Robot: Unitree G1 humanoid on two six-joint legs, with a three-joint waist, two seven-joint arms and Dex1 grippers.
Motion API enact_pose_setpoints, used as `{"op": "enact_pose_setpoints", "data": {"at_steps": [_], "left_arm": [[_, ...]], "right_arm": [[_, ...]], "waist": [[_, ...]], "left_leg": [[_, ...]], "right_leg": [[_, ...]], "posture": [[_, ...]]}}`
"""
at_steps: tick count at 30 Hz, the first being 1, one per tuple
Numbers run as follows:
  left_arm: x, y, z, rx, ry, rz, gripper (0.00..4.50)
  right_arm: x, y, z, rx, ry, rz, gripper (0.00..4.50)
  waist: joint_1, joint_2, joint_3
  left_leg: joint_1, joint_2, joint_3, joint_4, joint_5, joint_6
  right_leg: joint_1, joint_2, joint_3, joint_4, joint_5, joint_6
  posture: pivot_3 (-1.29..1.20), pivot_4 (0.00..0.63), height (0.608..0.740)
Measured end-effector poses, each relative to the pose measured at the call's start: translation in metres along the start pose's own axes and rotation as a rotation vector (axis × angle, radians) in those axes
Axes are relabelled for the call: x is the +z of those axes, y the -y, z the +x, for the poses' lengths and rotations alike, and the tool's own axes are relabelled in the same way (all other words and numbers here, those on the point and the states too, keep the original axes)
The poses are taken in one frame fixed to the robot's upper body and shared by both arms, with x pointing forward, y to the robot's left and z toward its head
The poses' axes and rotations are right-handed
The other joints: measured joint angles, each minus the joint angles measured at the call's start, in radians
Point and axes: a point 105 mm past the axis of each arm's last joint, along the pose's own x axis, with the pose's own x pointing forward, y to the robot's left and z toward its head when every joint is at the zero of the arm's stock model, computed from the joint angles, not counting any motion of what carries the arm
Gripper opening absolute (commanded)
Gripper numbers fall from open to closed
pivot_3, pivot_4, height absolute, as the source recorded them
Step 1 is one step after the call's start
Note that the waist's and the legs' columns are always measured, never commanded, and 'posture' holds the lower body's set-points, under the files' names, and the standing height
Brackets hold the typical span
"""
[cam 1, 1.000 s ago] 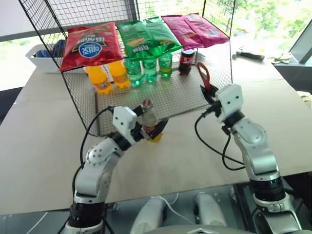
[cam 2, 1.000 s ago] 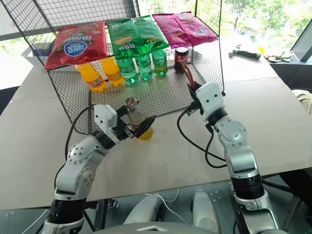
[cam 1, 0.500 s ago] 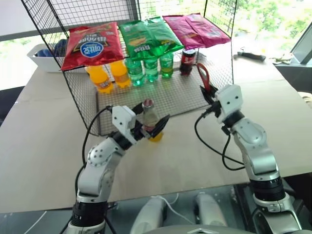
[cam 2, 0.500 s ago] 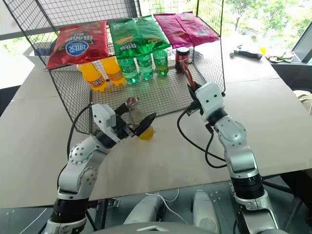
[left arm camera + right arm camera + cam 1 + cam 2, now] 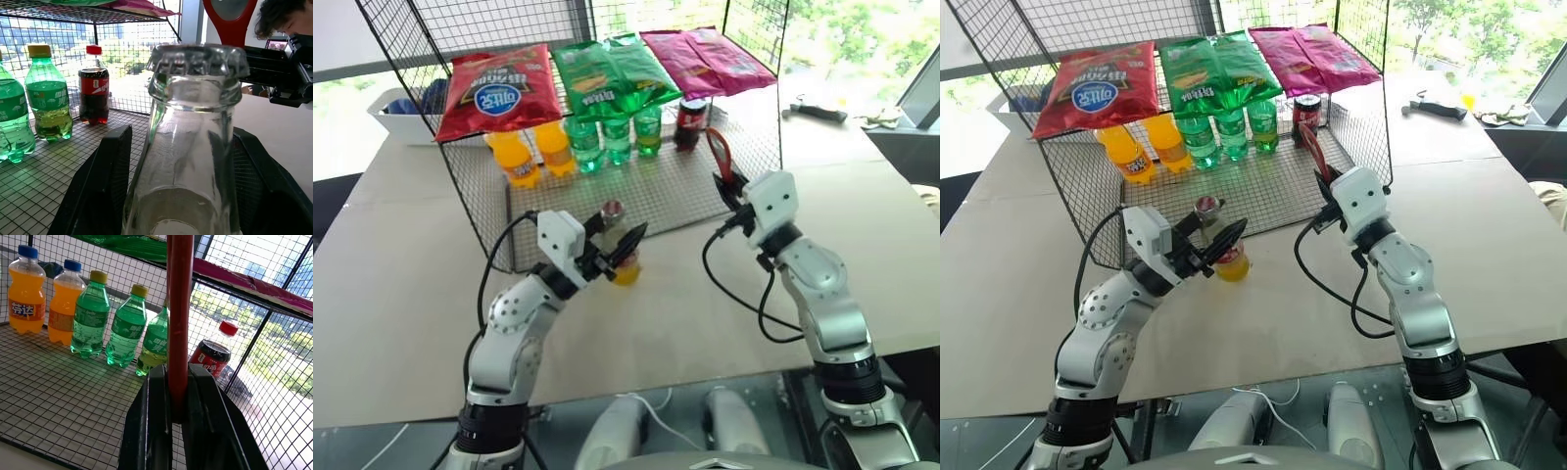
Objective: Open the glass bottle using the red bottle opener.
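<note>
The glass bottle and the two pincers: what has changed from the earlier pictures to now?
The left pincer has narrowed its fingers around the glass bottle, which stands more upright than before. The right pincer stayed in place, shut on the red bottle opener. The drinks and snack bags on the wire rack are unchanged.

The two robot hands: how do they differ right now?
The left hand reaches around the clear glass bottle, fingers either side; the right hand is clamped on the thin red bottle opener. The left sits lower, the right higher beside the rack. Both have black fingers.
</note>
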Motion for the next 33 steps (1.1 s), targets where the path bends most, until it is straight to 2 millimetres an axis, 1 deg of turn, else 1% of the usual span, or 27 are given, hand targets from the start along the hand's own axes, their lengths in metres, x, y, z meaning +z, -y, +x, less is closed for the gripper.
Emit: {"op": "enact_pose_setpoints", "data": {"at_steps": [2,7,11,14,16,21,23,24,26,28,33], "left_arm": [[0.000,0.000,0.000,0.001,0.001,0.003,2.15],[-0.001,-0.001,-0.001,0.000,0.000,0.012,2.15],[-0.001,0.000,0.000,-0.003,0.003,0.012,2.15],[-0.002,0.002,0.001,-0.009,0.007,0.016,2.15],[-0.002,0.002,0.001,-0.009,0.008,0.018,2.15],[-0.003,0.002,0.000,-0.004,0.008,0.022,2.15],[-0.004,0.001,-0.001,-0.003,0.005,0.019,2.15],[-0.005,0.001,-0.001,-0.001,0.001,0.018,2.15],[-0.006,0.000,-0.001,0.001,-0.005,0.016,2.15],[-0.007,0.000,-0.001,0.004,-0.008,0.016,2.15],[-0.007,-0.002,-0.002,0.013,-0.015,0.015,2.15]], "right_arm": [[0.000,-0.007,0.003,0.041,0.004,-0.027,0.00],[0.005,-0.040,0.017,0.203,0.051,-0.124,0.00],[0.017,-0.065,0.026,0.319,0.120,-0.193,0.00],[0.014,-0.084,0.026,0.398,0.140,-0.249,0.00],[0.008,-0.087,0.026,0.419,0.138,-0.296,0.00],[0.005,-0.090,0.027,0.427,0.171,-0.407,0.00],[0.004,-0.089,0.027,0.421,0.186,-0.456,0.00],[0.003,-0.089,0.028,0.412,0.199,-0.501,0.00],[0.002,-0.089,0.029,0.399,0.212,-0.541,0.00],[0.001,-0.089,0.031,0.371,0.232,-0.574,0.00],[-0.001,-0.089,0.037,0.342,0.272,-0.646,0.00]], "waist": [[-0.001,0.000,0.000],[-0.002,0.000,0.000],[-0.001,0.000,0.000],[0.000,0.000,0.000],[0.001,0.000,0.000],[0.001,0.000,0.000],[0.001,0.000,0.000],[0.001,0.000,0.000],[0.001,0.000,0.000],[0.001,0.000,0.000],[0.000,0.000,0.000]], "left_leg": [[0.000,0.000,0.000,0.000,0.000,0.000],[0.001,0.001,0.001,0.000,0.000,0.000],[0.001,0.001,0.001,0.000,0.000,0.000],[0.001,0.000,0.001,0.000,0.000,0.000],[0.001,0.000,0.001,0.000,0.000,0.000],[0.004,0.001,0.001,0.000,0.000,0.000],[0.008,0.000,0.001,-0.001,0.000,0.000],[0.013,0.000,0.001,-0.002,0.000,0.000],[0.018,0.000,0.002,-0.003,0.000,0.000],[0.021,0.001,0.001,-0.003,0.000,0.000],[0.023,0.001,0.002,-0.004,0.000,0.000]], "right_leg": [[0.000,0.000,0.000,0.000,0.000,0.000],[0.000,0.001,0.001,0.000,0.000,0.000],[0.001,0.001,0.000,0.000,0.000,0.000],[0.001,0.000,0.000,0.000,0.000,0.000],[0.001,0.000,0.000,0.000,0.000,0.000],[0.002,0.001,0.000,0.000,0.000,0.000],[0.006,0.001,0.001,0.000,0.000,0.000],[0.010,0.001,0.001,-0.001,0.000,0.000],[0.015,0.001,0.001,-0.001,0.000,0.000],[0.018,0.001,0.001,-0.001,0.000,0.000],[0.020,0.002,0.001,-0.001,0.000,0.000]], "posture": [[0.00,0.150,0.740],[0.00,0.150,0.740],[0.00,0.150,0.740],[0.00,0.150,0.740],[0.00,0.150,0.740],[0.00,0.150,0.740],[0.00,0.150,0.740],[0.00,0.150,0.740],[0.00,0.150,0.740],[0.00,0.150,0.740],[0.00,0.150,0.740]]}}
